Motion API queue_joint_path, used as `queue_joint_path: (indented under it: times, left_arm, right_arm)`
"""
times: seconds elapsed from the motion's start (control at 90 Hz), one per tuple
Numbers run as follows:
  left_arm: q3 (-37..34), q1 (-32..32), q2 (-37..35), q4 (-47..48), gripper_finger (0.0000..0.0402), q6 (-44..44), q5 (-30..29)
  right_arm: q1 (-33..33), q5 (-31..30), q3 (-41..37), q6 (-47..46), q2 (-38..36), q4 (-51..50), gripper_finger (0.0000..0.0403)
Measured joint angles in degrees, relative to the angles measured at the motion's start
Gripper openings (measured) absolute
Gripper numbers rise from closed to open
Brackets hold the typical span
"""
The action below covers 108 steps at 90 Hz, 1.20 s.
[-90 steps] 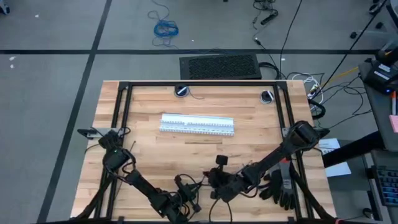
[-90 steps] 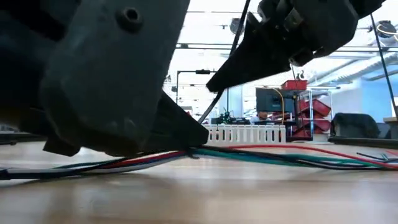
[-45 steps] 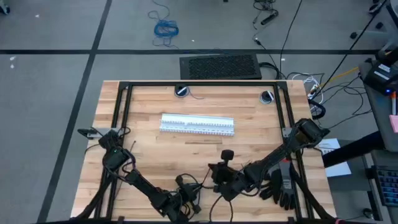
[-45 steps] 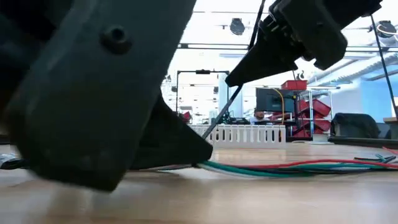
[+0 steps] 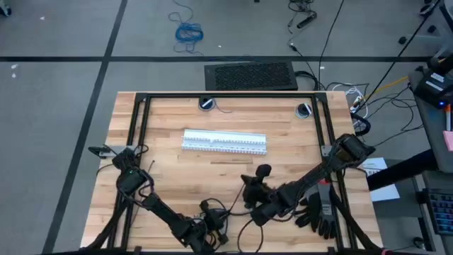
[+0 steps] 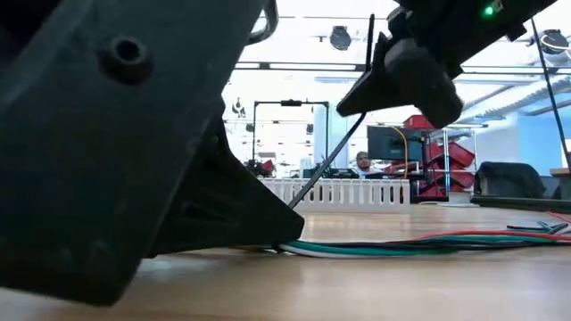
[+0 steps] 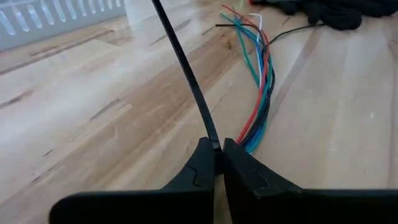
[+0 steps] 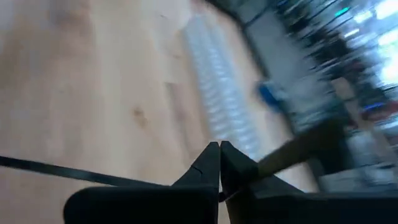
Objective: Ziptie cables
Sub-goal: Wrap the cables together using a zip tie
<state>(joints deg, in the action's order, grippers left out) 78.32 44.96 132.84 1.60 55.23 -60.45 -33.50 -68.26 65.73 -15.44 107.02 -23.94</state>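
The wooden desk (image 5: 170,166) carries the white slotted strips (image 5: 224,141) at its middle. My left pincer (image 7: 217,163) is low at the near edge, closed on one end of a ziptie (image 7: 183,68). My right pincer (image 8: 219,163) is raised, closed on the other end. The cables (image 7: 256,81) lie just beside my left pincer.

Wooden table (image 5: 163,170) carries the white slotted strips (image 5: 224,141) lying flat toward its far side, the coloured cables (image 7: 256,74) sprawled along the near edge, and black gloves (image 5: 320,212) at the near right.
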Motion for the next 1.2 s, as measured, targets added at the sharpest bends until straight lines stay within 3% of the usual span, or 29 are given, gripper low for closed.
queue_joint_path:
  times: [0.167, 0.333, 0.422, 0.489, 0.644, 0.822, 1.022, 1.2]
  left_arm:
    - [0.0, -0.7, 0.0, -1.7, 0.0028, 0.0, 0.8]
    - [0.0, -1.4, 0.0, -3.2, 0.0123, -0.1, 2.3]
    - [0.1, -1.8, 0.0, -3.4, 0.0168, -0.2, 2.5]
    - [0.1, -2.0, 0.0, -3.5, 0.0192, -0.1, 1.2]
    - [-0.2, -2.3, -1.1, -3.7, 0.0207, -0.1, -2.9]
    - [-0.1, -2.5, -7.0, -3.6, 0.0207, -3.8, -6.7]
    - [-0.1, -2.5, -11.7, -4.2, 0.0207, -7.8, -8.1]
    - [-0.1, -2.8, -10.6, -5.5, 0.0207, -7.8, -6.5]
  right_arm:
    - [-3.3, -7.9, 0.0, 7.1, -1.2, -0.7, 0.0006]
    - [-9.4, -17.4, 0.0, 12.2, -5.4, -0.7, 0.0040]
    - [-13.1, -18.7, 0.0, 11.8, -8.6, -0.5, 0.0063]
    - [-16.1, -15.7, 0.0, 8.8, -11.0, -0.3, 0.0076]
    - [-20.4, -0.7, 0.0, -6.9, -13.2, -1.2, 0.0087]
    - [-20.9, 10.9, 0.0, -20.3, -7.0, -2.5, 0.0075]
    - [-20.5, 13.2, -0.1, -23.8, 4.6, 1.5, 0.0058]
    - [-19.0, 13.2, -0.1, -25.8, 11.2, 2.2, 0.0044]
